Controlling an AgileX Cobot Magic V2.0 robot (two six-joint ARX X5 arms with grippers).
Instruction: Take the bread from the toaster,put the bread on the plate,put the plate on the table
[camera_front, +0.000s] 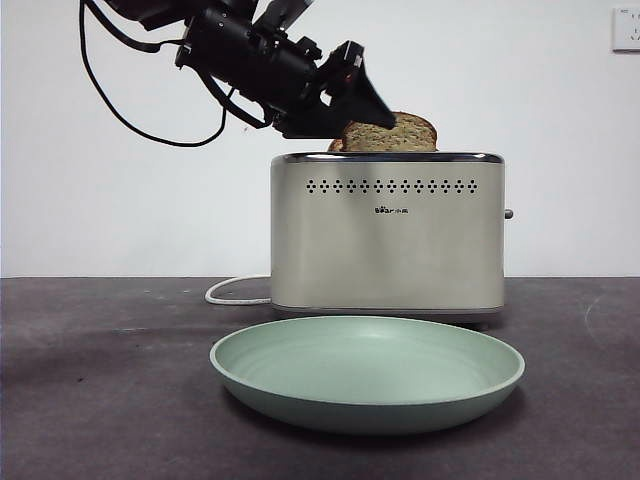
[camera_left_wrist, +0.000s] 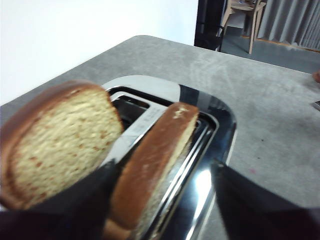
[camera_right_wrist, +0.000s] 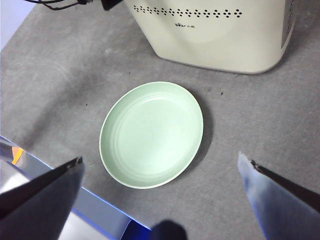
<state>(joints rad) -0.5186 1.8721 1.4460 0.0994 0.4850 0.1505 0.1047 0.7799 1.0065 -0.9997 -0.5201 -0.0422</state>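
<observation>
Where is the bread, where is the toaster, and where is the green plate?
bread (camera_left_wrist: 150, 170): left wrist view, on its brown crust between the open left claw's fingers.
toaster (camera_front: 388, 250): front view, on its cream front wall under the logo.
plate (camera_right_wrist: 150, 132): right wrist view, on its bare inside.

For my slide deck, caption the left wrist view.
Open left hand straddling a toast slice in the toaster.

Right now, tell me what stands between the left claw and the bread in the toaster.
Nothing visible blocks it. The left claw is open at the toaster, its jaws straddling one slice of bread. A second slice stands in the neighbouring slot, just outside one jaw. The plate lies on the table in front of the toaster.
</observation>
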